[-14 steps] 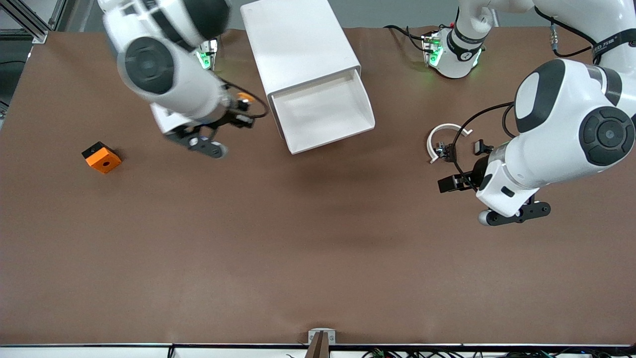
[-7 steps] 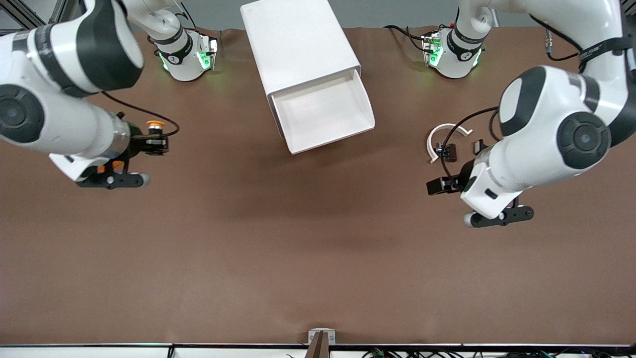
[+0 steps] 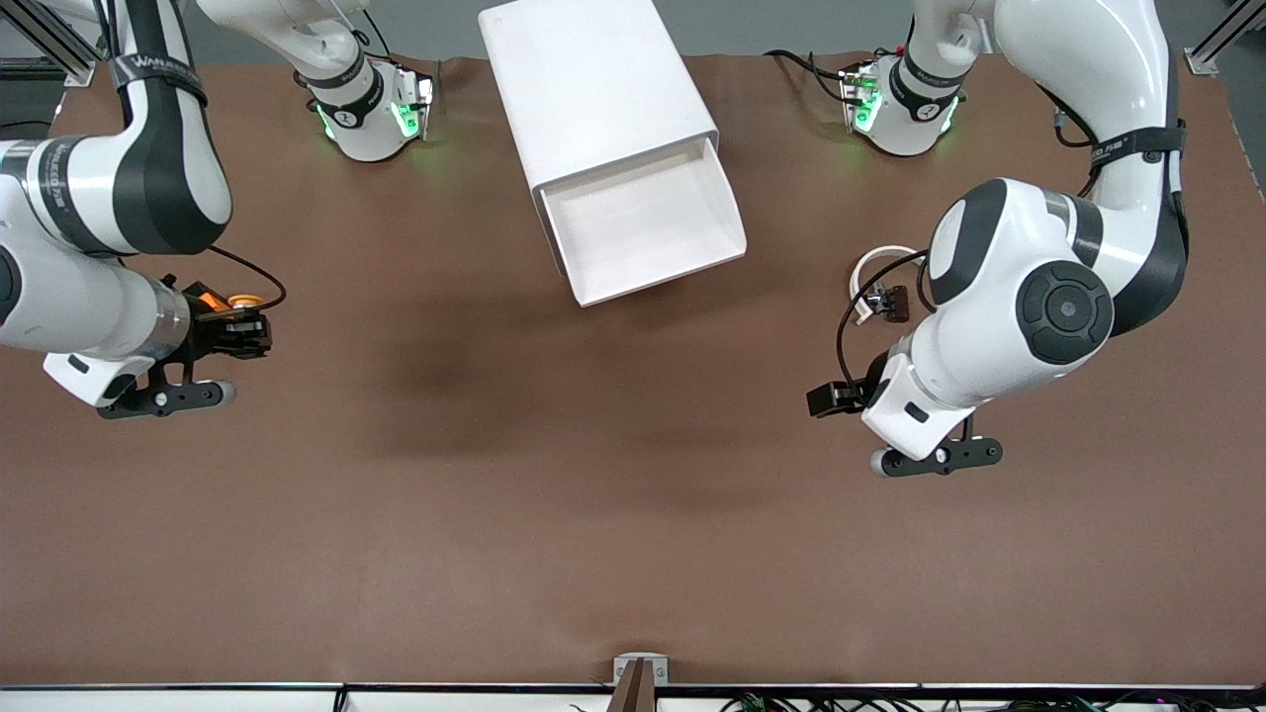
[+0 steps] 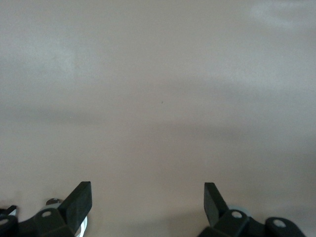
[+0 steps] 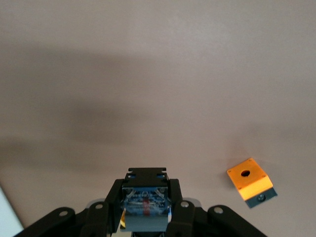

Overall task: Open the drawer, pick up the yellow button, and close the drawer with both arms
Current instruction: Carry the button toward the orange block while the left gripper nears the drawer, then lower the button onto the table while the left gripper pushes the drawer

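Bench: brown, your white cabinet near the bases.
Drawer: pulled out.
Right pincer: clamped on your button, over the orange block.
Left pincer: fingers wide, holding nothing, over bare bench.

A cabinet stands mid-table, its drawer pulled out toward the front camera. The right tool holds the button over the table's right-arm end, apparently near a block. The left tool hangs over the left-arm end.

White drawer pulled open, orange-capped button gripped in right arm's jaws
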Controlling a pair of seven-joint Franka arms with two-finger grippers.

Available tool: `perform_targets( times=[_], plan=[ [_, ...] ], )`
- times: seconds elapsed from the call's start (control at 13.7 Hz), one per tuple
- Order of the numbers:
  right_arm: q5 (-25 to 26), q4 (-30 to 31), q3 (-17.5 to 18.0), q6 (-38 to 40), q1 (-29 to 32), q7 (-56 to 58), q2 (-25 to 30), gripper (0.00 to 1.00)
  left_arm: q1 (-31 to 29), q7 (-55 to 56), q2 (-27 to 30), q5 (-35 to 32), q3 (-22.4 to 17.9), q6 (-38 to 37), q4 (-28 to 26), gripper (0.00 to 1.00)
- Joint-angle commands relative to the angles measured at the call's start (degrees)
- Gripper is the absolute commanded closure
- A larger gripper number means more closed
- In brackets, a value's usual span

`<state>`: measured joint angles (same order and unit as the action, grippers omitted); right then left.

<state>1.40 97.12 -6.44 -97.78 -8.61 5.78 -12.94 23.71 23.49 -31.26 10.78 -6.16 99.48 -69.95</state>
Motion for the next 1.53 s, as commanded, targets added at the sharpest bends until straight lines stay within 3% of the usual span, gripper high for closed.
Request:
perform_targets(
  times=[0.0,0.51,0.95,1.17,1.46],
  plan=[
    [2.55,10.87,1.08,-7.92,2.63,1.16,4.67,0.90,0.63,0.33,-1.60,-0.67,0.18,2.12,0.07,0.00],
    [2.90,24.42,1.16,-27.35,7.55,1.34,3.89,0.88,1.77,-1.17,-3.10,-1.98,0.09,2.74,-1.15,0.00],
    [2.90,25.93,1.16,-32.64,12.20,1.34,-3.58,0.85,5.55,0.15,-3.10,-2.08,0.18,11.15,-7.47,0.00],
    [2.90,25.93,1.16,-36.94,13.88,1.34,-7.79,0.81,9.24,9.08,-0.04,-1.37,0.79,11.61,-12.21,0.00],
    [2.64,25.66,1.25,-38.88,13.88,0.46,-10.26,0.77,12.06,11.75,3.57,-1.20,2.20,11.44,-18.21,0.00]
  ],
)
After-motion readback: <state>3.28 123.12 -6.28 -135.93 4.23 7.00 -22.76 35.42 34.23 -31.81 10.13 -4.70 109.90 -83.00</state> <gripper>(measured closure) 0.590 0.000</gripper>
